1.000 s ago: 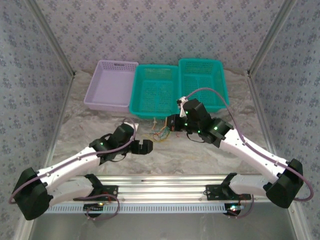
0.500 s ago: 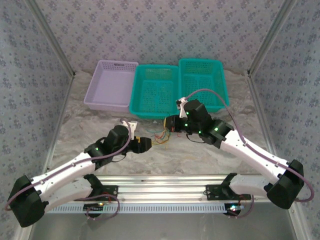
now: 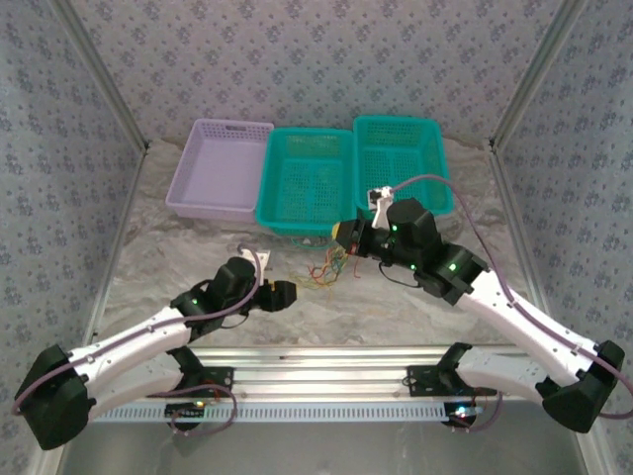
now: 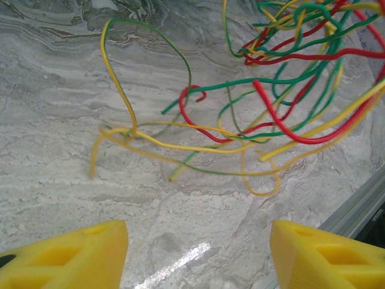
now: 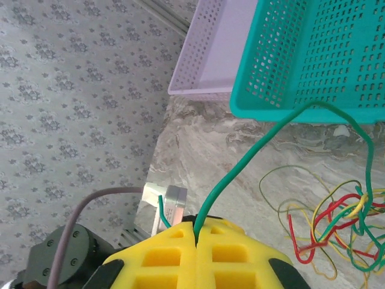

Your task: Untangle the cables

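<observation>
- The right gripper point(image 5: 197, 238) has its fingers pressed together on a single green cable point(image 5: 203, 211). The strand rises from the seam, arcs in front of the near wall of the teal basket point(image 5: 313, 60) and drops into the heap.
- The left gripper point(image 4: 198, 256) is empty, its fingers point(image 4: 66, 259) spread wide. It hovers low over the worktop point(image 4: 54, 90) on the side of the heap away from the teal basket.
- The cables point(image 3: 322, 265) lie in one knot just in front of the teal basket's near wall, with red, green and yellow strands crossing many times.
- Progress looks early: one strand is gripped, but none lies apart from the rest, and none appears to lie inside the teal basket.
- Hard to make out: where the held green cable ends within the knot, and how many strands there are. The left wrist view cuts the heap off at its top and right edges.
</observation>
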Action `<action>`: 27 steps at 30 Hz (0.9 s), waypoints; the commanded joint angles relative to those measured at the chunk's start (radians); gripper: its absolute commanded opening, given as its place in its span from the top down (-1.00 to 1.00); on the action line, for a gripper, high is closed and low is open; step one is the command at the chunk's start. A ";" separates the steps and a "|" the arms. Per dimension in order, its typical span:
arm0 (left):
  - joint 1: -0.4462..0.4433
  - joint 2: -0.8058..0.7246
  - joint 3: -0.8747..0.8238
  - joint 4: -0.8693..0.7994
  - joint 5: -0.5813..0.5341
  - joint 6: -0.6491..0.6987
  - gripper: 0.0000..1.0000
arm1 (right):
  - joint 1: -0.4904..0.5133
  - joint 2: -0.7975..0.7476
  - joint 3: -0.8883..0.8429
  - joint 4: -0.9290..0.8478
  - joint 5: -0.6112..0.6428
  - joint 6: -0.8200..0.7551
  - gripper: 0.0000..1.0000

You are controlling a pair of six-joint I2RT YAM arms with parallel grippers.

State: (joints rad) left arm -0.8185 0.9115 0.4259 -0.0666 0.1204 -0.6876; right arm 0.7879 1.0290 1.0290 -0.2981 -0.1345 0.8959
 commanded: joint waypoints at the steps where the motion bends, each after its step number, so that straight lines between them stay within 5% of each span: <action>1: -0.005 0.016 -0.009 0.056 0.014 -0.018 -0.32 | 0.004 -0.019 0.005 0.040 0.001 0.049 1.00; 15: -0.021 0.099 0.030 0.055 -0.018 -0.018 -0.60 | 0.043 -0.052 0.120 -0.031 -0.011 0.064 1.00; 27: -0.040 0.077 0.108 -0.056 -0.066 0.037 -0.61 | 0.047 -0.079 0.221 -0.139 0.013 -0.020 1.00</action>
State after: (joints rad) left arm -0.8474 1.0275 0.4870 -0.0608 0.0959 -0.6876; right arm 0.8318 0.9760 1.1973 -0.3832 -0.1383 0.9188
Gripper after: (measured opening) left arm 0.803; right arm 0.050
